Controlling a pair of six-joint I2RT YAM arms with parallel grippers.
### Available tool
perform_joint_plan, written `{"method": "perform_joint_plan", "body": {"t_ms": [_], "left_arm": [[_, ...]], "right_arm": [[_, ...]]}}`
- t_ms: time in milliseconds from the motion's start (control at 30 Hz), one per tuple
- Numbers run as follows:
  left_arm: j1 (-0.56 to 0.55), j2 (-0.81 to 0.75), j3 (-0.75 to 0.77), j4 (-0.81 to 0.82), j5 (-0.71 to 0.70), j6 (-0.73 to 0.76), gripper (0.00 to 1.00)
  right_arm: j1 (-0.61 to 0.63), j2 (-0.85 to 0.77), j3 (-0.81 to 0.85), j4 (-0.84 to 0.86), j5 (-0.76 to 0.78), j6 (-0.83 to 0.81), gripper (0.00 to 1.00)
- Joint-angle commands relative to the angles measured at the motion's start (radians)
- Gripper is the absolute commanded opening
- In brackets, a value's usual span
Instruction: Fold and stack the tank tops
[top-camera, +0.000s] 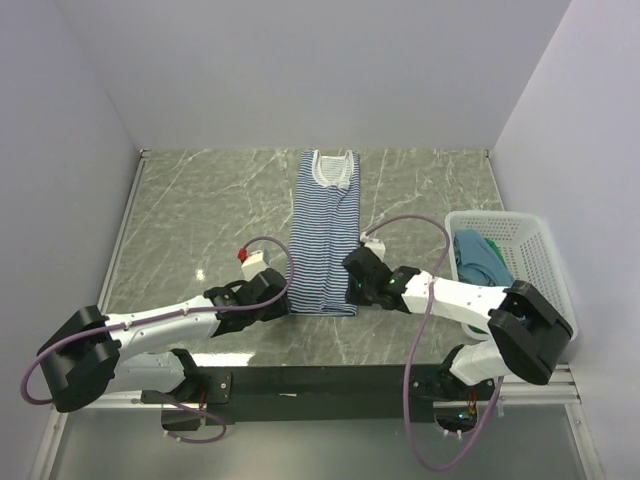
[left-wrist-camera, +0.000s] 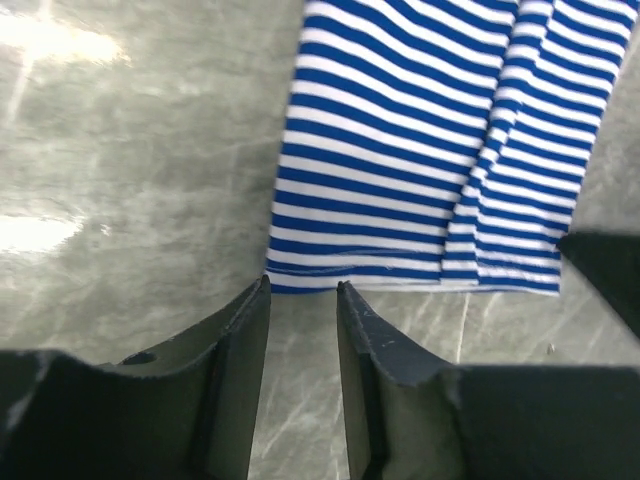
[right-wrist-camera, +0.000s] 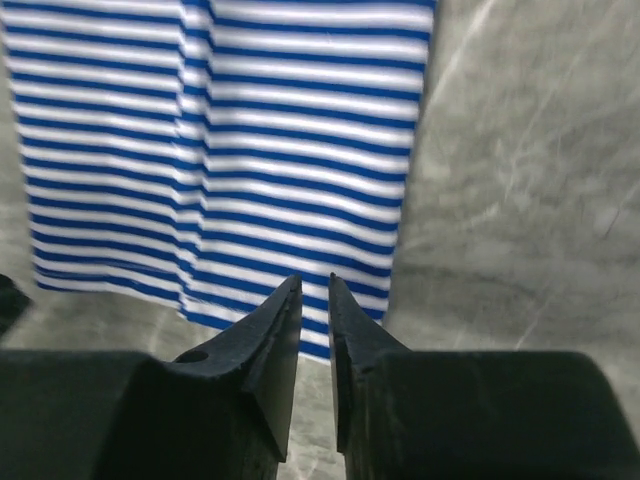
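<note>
Your striped tank top (top-camera: 325, 240) lies in a long strip mid-worktop (top-camera: 200, 220), ready for the crosswise fold. Left fingers (left-wrist-camera: 240, 350) sit part-open and empty just short of the hem. Right fingers (right-wrist-camera: 275, 340) are narrowly apart over its corner. Next you need a pinch on both corners.

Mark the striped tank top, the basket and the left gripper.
striped tank top (top-camera: 325, 240): top view, mid-body stripes.
basket (top-camera: 500, 228): top view, far wall.
left gripper (left-wrist-camera: 302, 286): left wrist view, midway between fingertips.

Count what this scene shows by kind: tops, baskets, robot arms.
Tops: 2 clearly seen, striped top and teal top
Basket: 1
Arms: 2, left arm and right arm
Total: 5
</note>
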Motion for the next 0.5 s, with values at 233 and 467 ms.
{"method": "perform_joint_plan", "body": {"t_ms": [233, 467], "left_arm": [[0.039, -0.019, -0.022, -0.002, -0.05, 0.011, 0.41], [0.052, 0.014, -0.036, 0.064, -0.019, 0.052, 0.5]], "right_arm": [[0.078, -0.011, -0.093, 0.009, 0.098, 0.094, 0.18], [0.098, -0.016, -0.106, -0.026, 0.13, 0.109, 0.21]]}}
